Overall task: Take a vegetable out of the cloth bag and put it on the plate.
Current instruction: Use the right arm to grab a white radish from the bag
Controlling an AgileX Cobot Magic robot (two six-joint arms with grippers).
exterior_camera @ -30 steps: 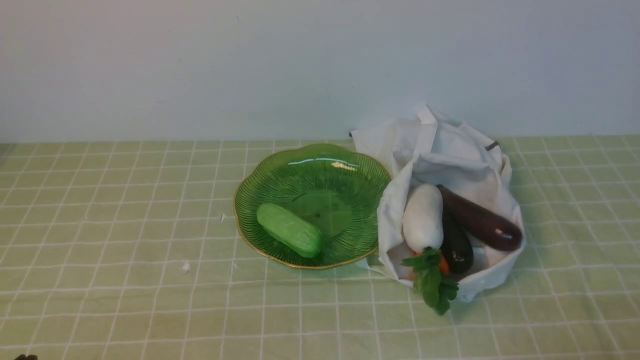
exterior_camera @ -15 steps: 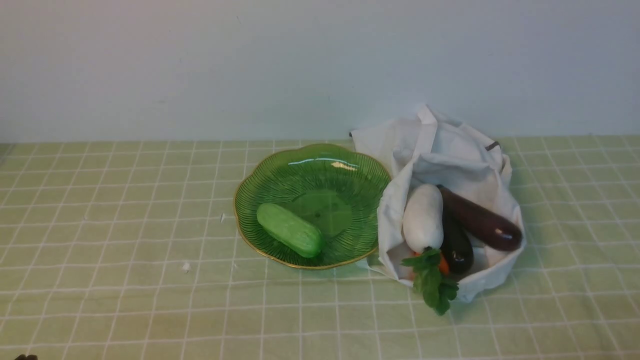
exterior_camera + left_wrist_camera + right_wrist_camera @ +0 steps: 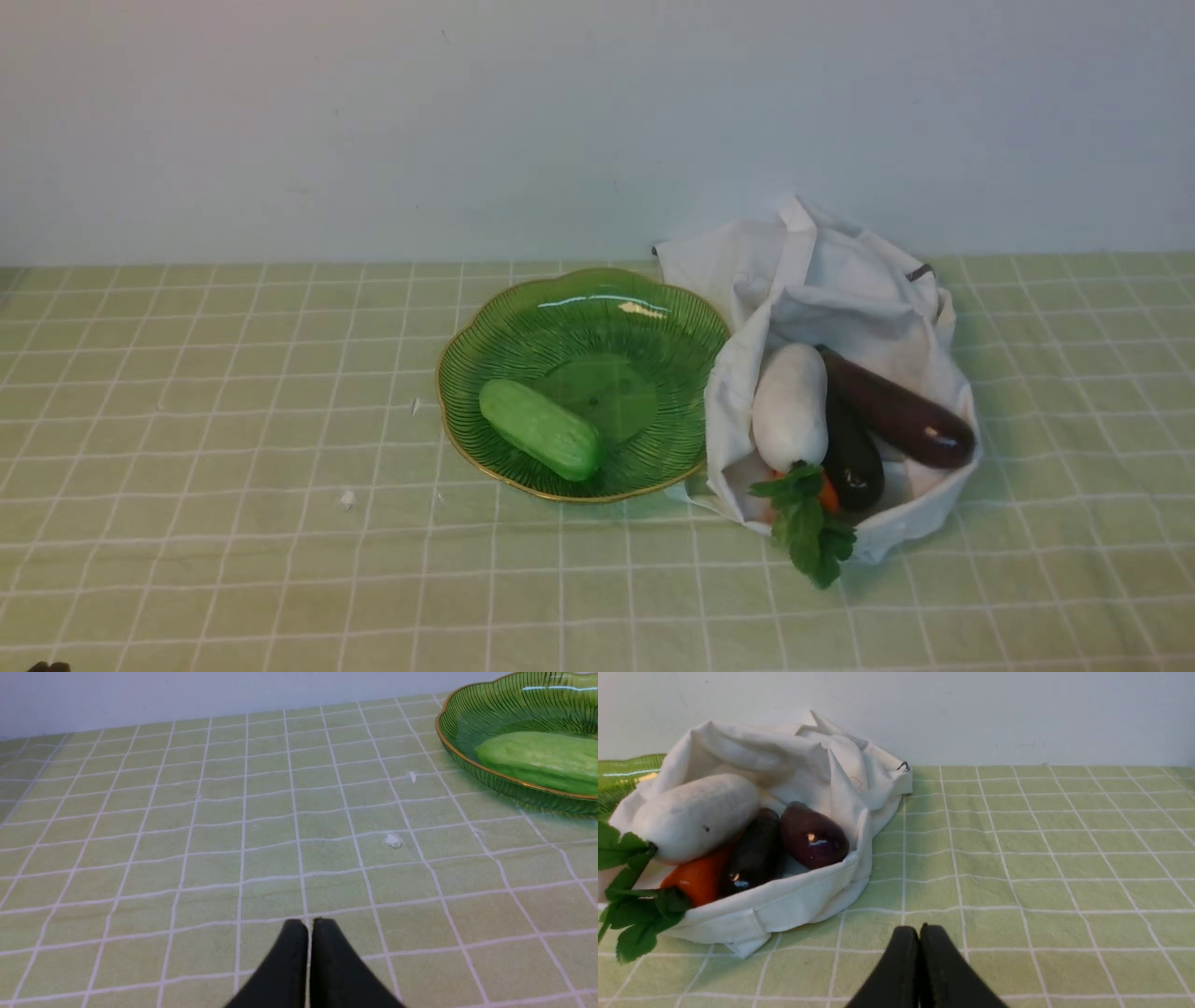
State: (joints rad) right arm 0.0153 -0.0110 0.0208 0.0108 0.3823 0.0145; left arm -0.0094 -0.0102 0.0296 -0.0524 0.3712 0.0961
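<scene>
The white radish with green leaves lies in the open white cloth bag, at its left side; it also shows in the right wrist view, inside the bag. The green plate with gold rim stands just left of the bag and holds a light green cucumber. My left gripper is shut and empty, over bare cloth well short of the plate. My right gripper is shut and empty, above the table to the right of the bag.
Two dark purple eggplants and an orange carrot lie in the bag beside the radish. Small white scraps lie on the green checked tablecloth. A pale wall rises behind the table.
</scene>
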